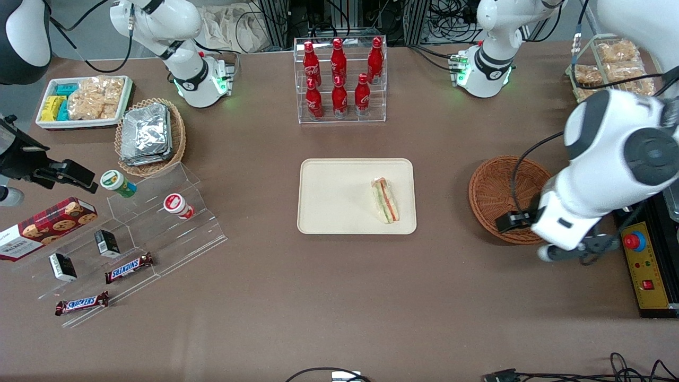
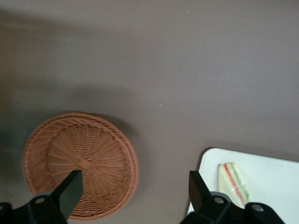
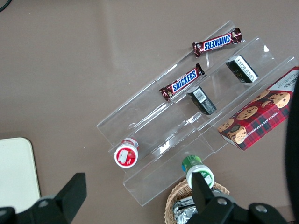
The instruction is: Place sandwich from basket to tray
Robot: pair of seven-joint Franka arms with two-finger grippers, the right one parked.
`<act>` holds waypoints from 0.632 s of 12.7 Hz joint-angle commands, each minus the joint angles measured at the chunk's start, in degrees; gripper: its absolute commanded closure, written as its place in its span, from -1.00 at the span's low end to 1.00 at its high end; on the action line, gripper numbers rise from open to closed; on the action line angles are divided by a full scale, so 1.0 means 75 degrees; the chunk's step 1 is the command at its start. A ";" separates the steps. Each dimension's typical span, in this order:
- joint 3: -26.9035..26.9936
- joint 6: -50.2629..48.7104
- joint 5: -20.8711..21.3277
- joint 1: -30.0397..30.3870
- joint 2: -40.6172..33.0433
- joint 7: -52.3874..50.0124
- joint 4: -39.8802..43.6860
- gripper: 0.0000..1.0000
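Note:
The sandwich (image 1: 385,200) (image 2: 233,184), a pale wedge with green and red-orange layers, lies on the cream tray (image 1: 334,196) (image 2: 271,186), near the tray's edge that faces the working arm's end. The reddish-brown wicker basket (image 1: 493,191) (image 2: 79,163) sits beside the tray and holds nothing. My gripper (image 1: 583,253) (image 2: 134,177) hangs well above the table by the basket's rim nearest the front camera. It is open, with part of the basket and bare tabletop showing between its black fingers (image 2: 72,186).
A clear rack of red cola bottles (image 1: 339,79) stands farther back than the tray. A tan basket of foil packets (image 1: 151,138) and a clear step shelf with snacks (image 1: 132,233) lie toward the parked arm's end. A yellow control box (image 1: 644,265) sits beside my arm.

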 commanded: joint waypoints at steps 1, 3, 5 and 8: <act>0.1231 -0.0103 -0.0724 -0.0391 -0.1288 0.1310 -0.0778 -1.00; 0.1818 -0.0244 -0.0889 -0.0638 -0.1897 0.1862 -0.1095 -1.00; 0.2299 -0.0397 -0.1145 -0.0837 -0.2565 0.2424 -0.1446 -1.00; 0.2910 -0.0748 -0.1370 -0.1190 -0.3188 0.3104 -0.1693 -1.00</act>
